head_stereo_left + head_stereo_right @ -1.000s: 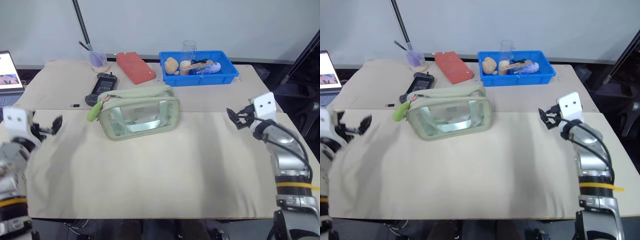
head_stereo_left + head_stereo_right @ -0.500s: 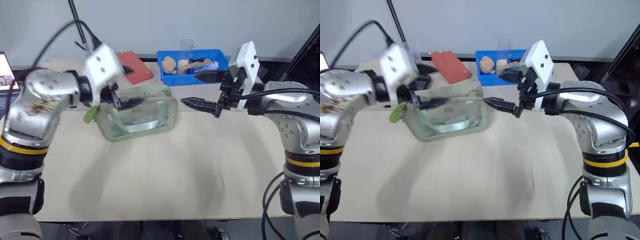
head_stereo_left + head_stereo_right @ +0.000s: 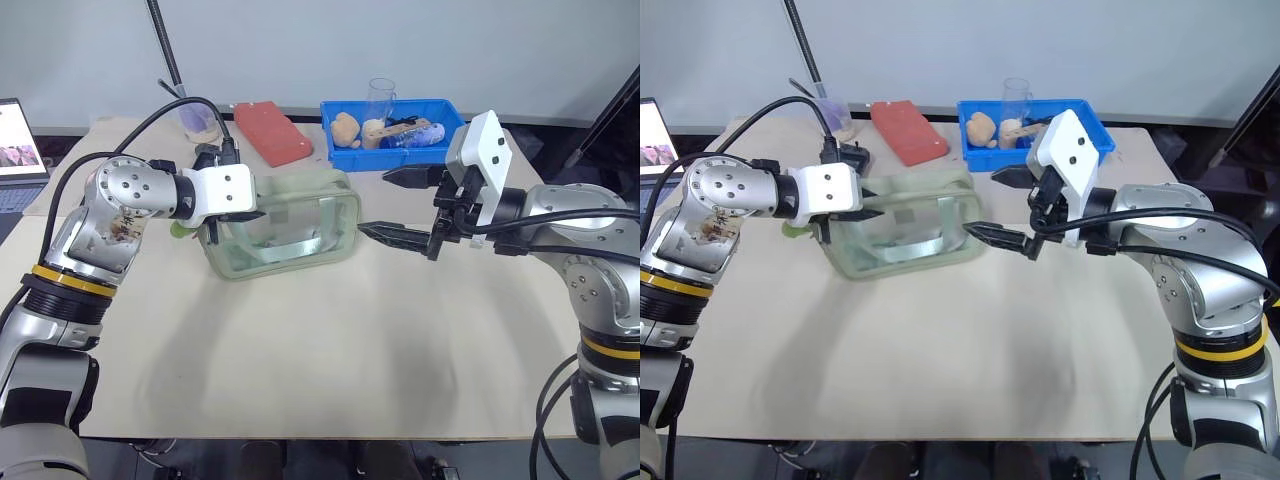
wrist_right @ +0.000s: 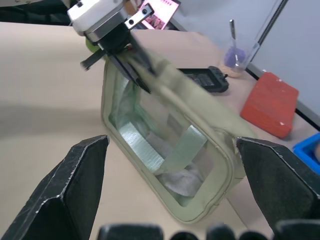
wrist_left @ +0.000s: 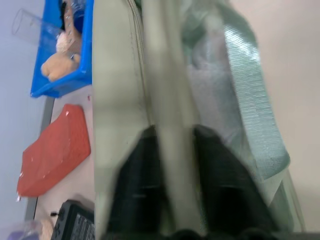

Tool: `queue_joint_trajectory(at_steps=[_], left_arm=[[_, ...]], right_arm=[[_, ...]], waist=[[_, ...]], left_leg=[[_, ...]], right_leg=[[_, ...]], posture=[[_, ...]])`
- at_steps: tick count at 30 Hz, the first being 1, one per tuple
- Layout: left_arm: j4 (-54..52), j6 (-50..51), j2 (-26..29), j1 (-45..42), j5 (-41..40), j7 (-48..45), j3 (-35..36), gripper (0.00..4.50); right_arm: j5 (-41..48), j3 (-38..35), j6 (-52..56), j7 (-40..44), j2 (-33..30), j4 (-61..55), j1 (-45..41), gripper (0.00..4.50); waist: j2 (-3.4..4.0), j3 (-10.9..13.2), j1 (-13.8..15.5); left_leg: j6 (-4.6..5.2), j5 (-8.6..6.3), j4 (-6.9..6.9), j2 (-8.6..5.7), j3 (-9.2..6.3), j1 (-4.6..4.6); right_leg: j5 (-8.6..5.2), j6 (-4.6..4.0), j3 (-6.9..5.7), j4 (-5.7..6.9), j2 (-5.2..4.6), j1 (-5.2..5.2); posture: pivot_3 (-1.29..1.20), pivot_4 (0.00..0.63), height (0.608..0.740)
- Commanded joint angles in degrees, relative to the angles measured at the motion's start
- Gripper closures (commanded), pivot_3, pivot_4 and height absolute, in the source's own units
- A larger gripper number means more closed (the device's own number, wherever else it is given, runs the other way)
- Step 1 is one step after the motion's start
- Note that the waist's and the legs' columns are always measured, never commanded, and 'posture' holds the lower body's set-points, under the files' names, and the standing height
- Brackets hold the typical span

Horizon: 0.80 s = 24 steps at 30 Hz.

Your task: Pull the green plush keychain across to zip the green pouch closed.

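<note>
Both arms have swung in from the tabletop's [image 3: 330,340] edges to flank your green pouch [image 3: 285,225] at centre. Your left hand [image 3: 238,214] has just clamped shut on the pouch's top strip at its left end; your right hand [image 3: 405,205] hangs wide open and empty just beside the right end. The green plush keychain [image 3: 181,228] peeks out behind the left wrist, not yet grasped. Behind sit a blue bin [image 3: 400,135], red case [image 3: 272,133], remote [image 4: 202,80], none obstructing.
</note>
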Motion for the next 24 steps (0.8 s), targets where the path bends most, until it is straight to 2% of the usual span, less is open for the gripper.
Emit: queue_joint_trajectory(at_steps=[1,5,13,18,24], left_arm=[[0.5,-4.9,0.9,-1.5,-1.8,-3.1,3.7,4.49],[4.5,-14.6,3.2,-2.0,-3.4,-9.3,5.1,4.49],[13.9,-30.6,3.6,-3.7,-4.6,-17.6,5.5,4.49],[14.8,-33.0,1.9,-3.1,-5.5,-17.4,6.3,4.49],[13.9,-30.0,1.9,-2.0,-5.7,-17.2,6.8,4.49]], right_arm=[[0.6,-1.7,-0.3,0.0,-1.1,-1.2,-0.6,0.0],[0.0,-0.6,-1.3,1.5,-1.9,0.0,-0.7,0.0],[-0.8,1.2,-3.0,3.2,-1.4,2.2,-1.7,0.0],[-1.0,1.9,-3.2,3.6,-1.5,2.1,-1.0,0.0],[-2.0,2.8,-3.6,4.3,-1.9,2.8,-1.3,0.0]], waist=[[0.0,0.0,0.0],[0.0,0.0,-0.2],[0.0,0.0,-0.1],[0.0,0.0,0.1],[0.0,0.0,-0.1]], left_leg=[[0.0,0.0,0.0,0.0,0.0,0.0],[0.0,0.0,-0.01,0.01,0.0,0.0],[0.01,-0.01,0.02,0.02,0.01,0.0],[0.01,-0.01,0.08,0.02,0.0,-0.05],[0.02,-0.01,0.18,0.04,0.0,-0.08]], right_leg=[[0.0,0.0,0.0,0.0,0.0,0.0],[0.01,-0.02,0.0,0.0,0.0,-0.01],[0.03,-0.05,0.0,0.01,0.01,-0.01],[0.04,-0.05,-0.02,0.03,0.0,-0.01],[0.05,-0.02,-0.02,0.08,0.01,-0.01]], posture=[[0.0,0.15,0.74],[0.0,0.15,0.74],[0.0,0.15,0.74],[0.0,0.15,0.74],[0.0,0.15,0.74]])
